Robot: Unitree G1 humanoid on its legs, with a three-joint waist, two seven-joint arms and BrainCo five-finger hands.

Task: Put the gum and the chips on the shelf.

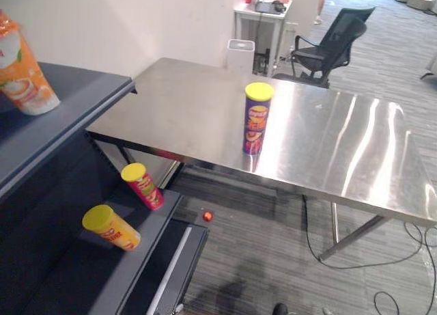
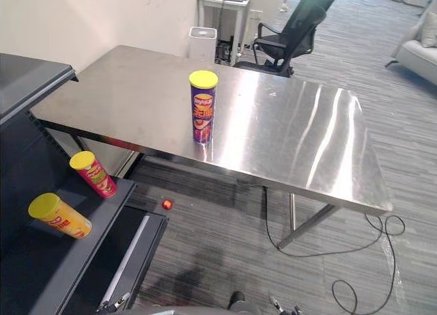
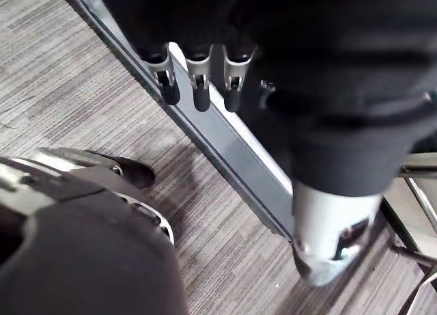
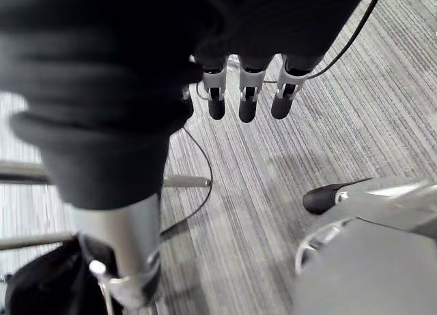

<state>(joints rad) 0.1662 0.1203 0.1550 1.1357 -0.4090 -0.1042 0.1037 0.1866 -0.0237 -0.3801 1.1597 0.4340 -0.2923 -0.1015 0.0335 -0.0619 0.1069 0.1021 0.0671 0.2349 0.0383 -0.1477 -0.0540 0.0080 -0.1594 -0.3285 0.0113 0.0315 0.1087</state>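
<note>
1. Your left hand (image 3: 199,89) hangs low beside the shelf's edge, fingers straight and loose, holding nothing. Keep it free to steady things later.
2. The shelf (image 1: 102,89) stands at 9 o'clock. An orange bag (image 1: 24,72) sits on its top board at 10 o'clock. A yellow can (image 1: 113,227) and a red can (image 1: 143,186) stand upright on the lower board, around 7 to 8 o'clock. Round cans probably topple, so aim for bare board beside them, not against them.
3. A small red thing (image 1: 207,216) lies on the floor (image 1: 273,260) at 6 o'clock, between shelf and table. I cannot tell whether it is the gum, so check before you reach.
4. The purple chips can (image 1: 257,120) stands upright on the table (image 1: 328,144) at 1 o'clock, near the front edge and well apart from the shelf. It is tall and narrow and likely to topple. Wrap it round the middle, below the lid, and lift straight up.
5. Your right hand (image 4: 247,103) hangs over the floor with relaxed fingers, empty. Step closer before raising it.
</note>
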